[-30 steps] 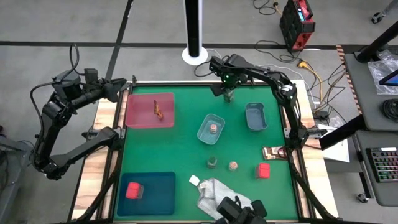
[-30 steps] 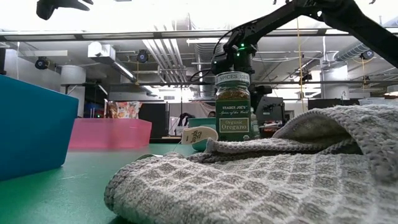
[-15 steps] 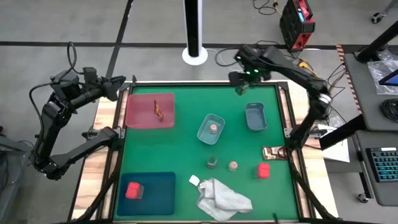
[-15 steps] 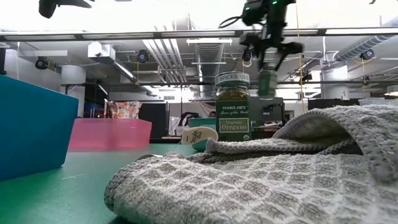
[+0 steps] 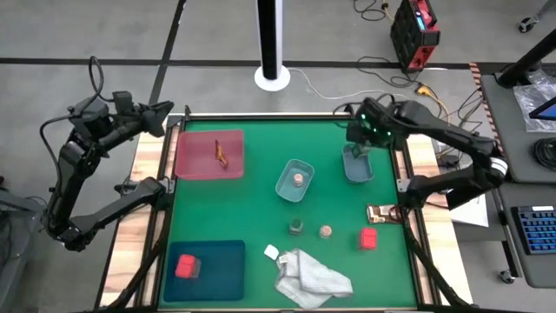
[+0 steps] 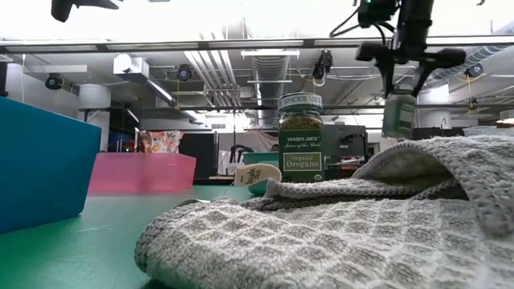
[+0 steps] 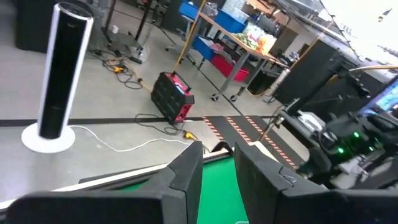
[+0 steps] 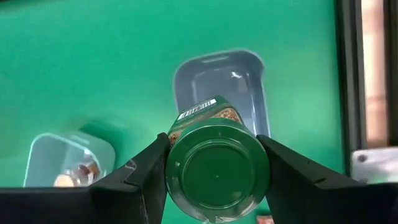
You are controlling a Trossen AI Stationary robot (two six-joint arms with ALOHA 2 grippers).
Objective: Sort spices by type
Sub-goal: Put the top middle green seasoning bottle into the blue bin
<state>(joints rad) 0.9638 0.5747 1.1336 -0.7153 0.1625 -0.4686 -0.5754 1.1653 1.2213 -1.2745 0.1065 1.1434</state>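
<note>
1 jar (image 5: 298, 179) sits in the middle tub (image 5: 294, 180); 2 jars (image 5: 296, 227) stand before it.

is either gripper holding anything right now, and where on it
The right gripper holds a green jar by the sides at its lid end, above the empty tub. The left gripper holds nothing.

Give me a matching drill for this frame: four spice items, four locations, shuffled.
Items:
1. brown foil sachet
2. tan-topped jar
3. red block
4. green jar

Places:
A. held in the right gripper, above the empty bluish tub
B. on the teal tray
C. on the pink tray
D. inside the centre bluish tub

Pairs: 1-C, 2-D, 3-B, 4-A
</note>
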